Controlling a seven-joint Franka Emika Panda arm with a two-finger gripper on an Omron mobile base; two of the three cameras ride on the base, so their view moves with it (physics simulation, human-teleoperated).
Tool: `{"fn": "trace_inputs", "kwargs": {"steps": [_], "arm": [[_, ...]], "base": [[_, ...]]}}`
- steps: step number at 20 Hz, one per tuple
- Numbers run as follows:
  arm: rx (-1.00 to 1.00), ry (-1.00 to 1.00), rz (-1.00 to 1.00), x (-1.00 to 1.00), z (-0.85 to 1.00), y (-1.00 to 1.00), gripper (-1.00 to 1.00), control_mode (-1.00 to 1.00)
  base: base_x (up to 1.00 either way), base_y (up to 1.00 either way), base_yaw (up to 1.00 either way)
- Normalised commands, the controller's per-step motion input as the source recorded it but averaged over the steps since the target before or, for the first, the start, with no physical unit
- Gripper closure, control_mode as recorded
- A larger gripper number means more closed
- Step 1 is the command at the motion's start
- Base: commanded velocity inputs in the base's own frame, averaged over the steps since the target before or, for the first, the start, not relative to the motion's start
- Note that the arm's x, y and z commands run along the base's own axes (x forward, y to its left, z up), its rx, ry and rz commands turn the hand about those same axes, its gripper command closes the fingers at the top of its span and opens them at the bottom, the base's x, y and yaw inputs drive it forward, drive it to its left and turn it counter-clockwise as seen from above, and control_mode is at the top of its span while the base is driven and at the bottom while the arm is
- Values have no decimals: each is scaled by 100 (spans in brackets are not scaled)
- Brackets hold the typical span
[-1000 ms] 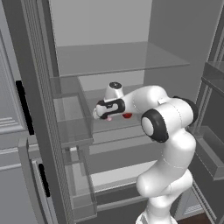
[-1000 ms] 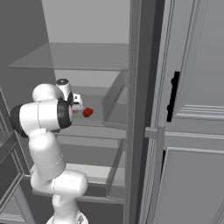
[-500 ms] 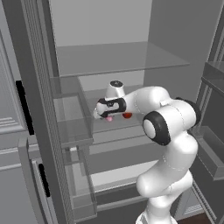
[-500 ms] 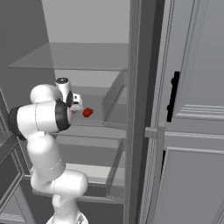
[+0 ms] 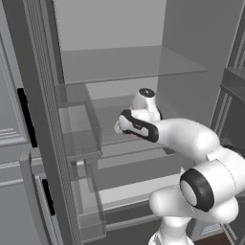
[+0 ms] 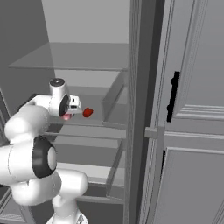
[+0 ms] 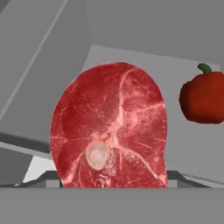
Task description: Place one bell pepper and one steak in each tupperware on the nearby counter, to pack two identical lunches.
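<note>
A raw red marbled steak (image 7: 109, 131) stands face-on right in front of the hand camera and hides the finger tips. My gripper (image 5: 119, 128) reaches into the open fridge over the middle shelf and is shut on the steak, which shows as a pink patch (image 6: 66, 117) under the hand (image 6: 72, 110). A red bell pepper (image 7: 203, 98) with a green stem sits on the same shelf just beyond the steak, a short way from the gripper (image 6: 87, 112). The tupperware and the counter are out of view.
A glass shelf (image 5: 124, 64) spans the fridge above the hand. Clear door bins (image 5: 76, 139) hang on the open door at the left. The fridge's side wall and a grey cabinet door with a black handle (image 6: 173, 96) stand at the right.
The hand has drawn back a little out of the fridge, with the steak staying at its tips. The bell pepper has stayed in place.
</note>
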Motion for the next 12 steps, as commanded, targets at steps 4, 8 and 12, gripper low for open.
{"fn": "trace_inputs", "kwargs": {"steps": [4, 8, 12], "arm": [[0, 3, 0, -100, 100, -37, 100, -100], [0, 10, 0, -100, 89, -12, 100, -100], [0, 12, -1, -100, 51, -1, 100, -100]], "base": [[0, 0, 0], [0, 0, 0], [0, 0, 0]]}}
